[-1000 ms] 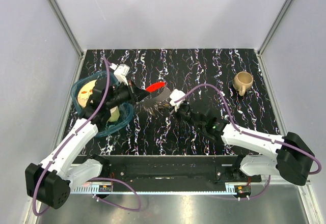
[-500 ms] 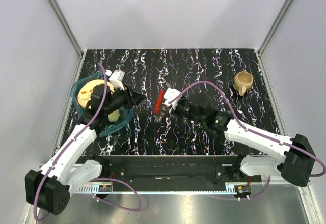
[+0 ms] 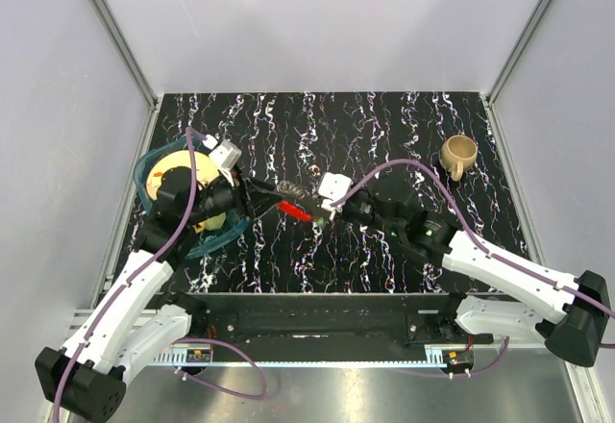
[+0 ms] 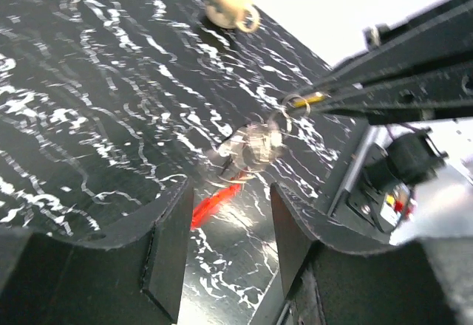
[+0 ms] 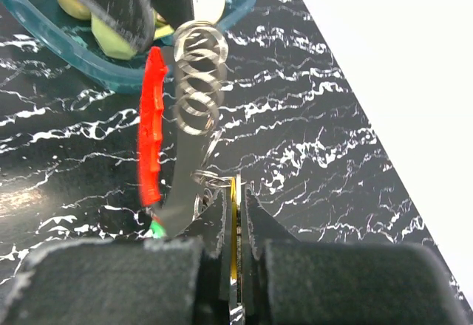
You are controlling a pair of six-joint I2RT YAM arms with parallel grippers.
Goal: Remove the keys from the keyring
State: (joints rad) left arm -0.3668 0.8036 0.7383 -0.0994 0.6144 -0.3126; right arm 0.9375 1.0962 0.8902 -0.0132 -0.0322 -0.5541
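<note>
I read the right gripper (image 5: 234, 193) first: its jaws are closed flat on the blade of the brass-gold key (image 5: 233, 229), with no gap visible on either side of it. The rest of the keys hang off that grip. A green-headed key (image 5: 157, 227) shows just beside the jaw tips as a small green edge. A flat silver key (image 5: 177, 192) runs from there out to the keyring (image 5: 199, 81), a grey metal coil of several loops. The red piece (image 5: 153, 140) lies alongside the silver key, on its left in the right wrist view. The whole bunch sits between the two grippers, near the middle of the desk (image 3: 384, 125); I cannot tell whether any part of it touches the surface.

Beyond the keyring I read the left gripper (image 4: 230, 192). Its jaws stand well apart and grip nothing. In the left wrist view the bunch appears blurred just past the fingertips, in line with the gap. Behind the left gripper a teal bowl (image 3: 139, 168) holds pale yellow items. At the far right of the desk a tan mug (image 3: 458, 157) stands upright, well apart from both arms
</note>
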